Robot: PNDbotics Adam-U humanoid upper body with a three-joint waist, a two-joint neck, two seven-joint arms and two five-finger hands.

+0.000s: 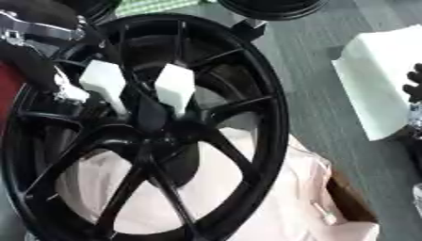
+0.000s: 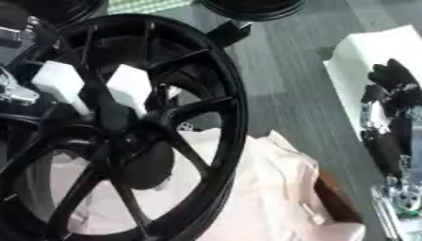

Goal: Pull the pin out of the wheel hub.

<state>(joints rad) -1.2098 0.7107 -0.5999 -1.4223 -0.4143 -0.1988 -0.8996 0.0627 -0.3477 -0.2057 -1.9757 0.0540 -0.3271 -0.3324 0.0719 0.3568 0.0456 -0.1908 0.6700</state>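
A big black wheel (image 1: 157,136) fills the left and middle of the view, lying tilted on a pale pink cloth (image 1: 288,197) that shows through its spokes and spills out to the right. Two white blocks (image 1: 174,87) stand side by side in the gaps between the upper spokes, just above the hub (image 1: 152,136). Which part is the pin cannot be told; the hub's centre is dark and crossed by spokes.

The left arm (image 1: 33,52), black with silver joints, comes in at the upper left and lies over the rim beside the left block; its hand is in view over the rim, but whether its fingers are spread or curled cannot be told. The right hand (image 2: 392,89) sits at the right edge, well apart from the wheel, its dark fingers relaxed and holding nothing, over a white slab (image 1: 379,80).

The floor (image 1: 305,84) is grey. A brown edge (image 1: 350,197) shows under the cloth. More dark wheels (image 1: 272,8) lie along the top edge, beside a green checked patch (image 1: 152,5).
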